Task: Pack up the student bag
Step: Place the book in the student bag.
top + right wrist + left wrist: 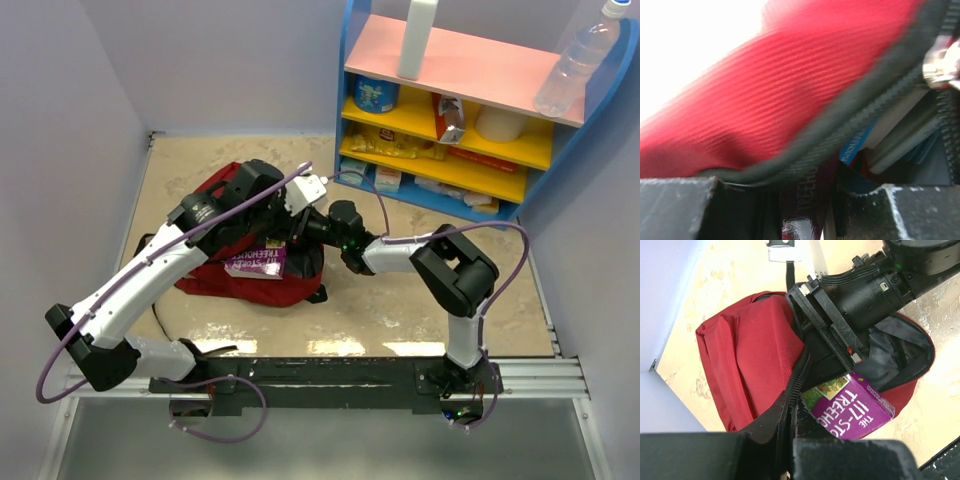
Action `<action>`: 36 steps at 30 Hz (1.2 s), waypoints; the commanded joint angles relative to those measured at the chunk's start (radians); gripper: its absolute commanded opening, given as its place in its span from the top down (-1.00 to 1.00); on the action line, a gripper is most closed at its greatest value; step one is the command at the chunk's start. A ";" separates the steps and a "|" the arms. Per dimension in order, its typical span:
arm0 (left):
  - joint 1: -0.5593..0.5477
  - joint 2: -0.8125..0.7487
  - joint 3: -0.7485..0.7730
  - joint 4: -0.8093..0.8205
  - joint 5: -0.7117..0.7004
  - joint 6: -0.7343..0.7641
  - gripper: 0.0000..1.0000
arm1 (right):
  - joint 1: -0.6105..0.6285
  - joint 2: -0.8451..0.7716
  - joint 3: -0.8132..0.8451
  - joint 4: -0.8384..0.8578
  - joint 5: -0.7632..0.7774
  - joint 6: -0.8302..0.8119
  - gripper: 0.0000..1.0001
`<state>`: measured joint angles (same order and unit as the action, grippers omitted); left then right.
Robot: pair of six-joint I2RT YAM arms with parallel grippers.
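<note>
The student bag [240,290] lies on the worktop [400,310] left of the middle, and both arms reach to its open mouth. The left fingers [790,430] are pressed together on the zipper edge of the bag and lift it, so the mouth is held open. The right fingers [847,352] stand a little apart and seem to clamp the top of a purple book [855,410]. About half of this book is inside the bag and half sticks out.

I judge that the step in hand is pushing this book into the bag. The next move calls for a push deeper along the lining while the left side keeps the edge up, so that the book's corner does not catch on the zipper.

The right wrist view is blurred. Blue and white edges show inside, perhaps other books, but I cannot tell. The bag's straps are partly hidden. Far behind stands a coloured shelf [480,60].
</note>
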<state>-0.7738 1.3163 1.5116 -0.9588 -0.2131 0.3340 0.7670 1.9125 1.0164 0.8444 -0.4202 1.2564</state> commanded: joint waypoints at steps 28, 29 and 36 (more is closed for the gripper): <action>-0.009 -0.032 0.090 -0.011 0.147 -0.027 1.00 | 0.070 0.035 0.260 -0.003 0.583 0.000 0.88; -0.007 -0.034 0.090 -0.011 0.146 -0.027 1.00 | 0.078 0.061 0.284 -0.030 0.575 -0.009 0.82; -0.008 -0.045 0.082 -0.003 0.138 -0.026 1.00 | 0.098 0.038 0.303 -0.237 0.512 -0.044 -0.25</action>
<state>-0.7631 1.3155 1.5410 -0.9707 -0.1471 0.3328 0.8764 2.0445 1.2953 0.6254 0.0597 1.2514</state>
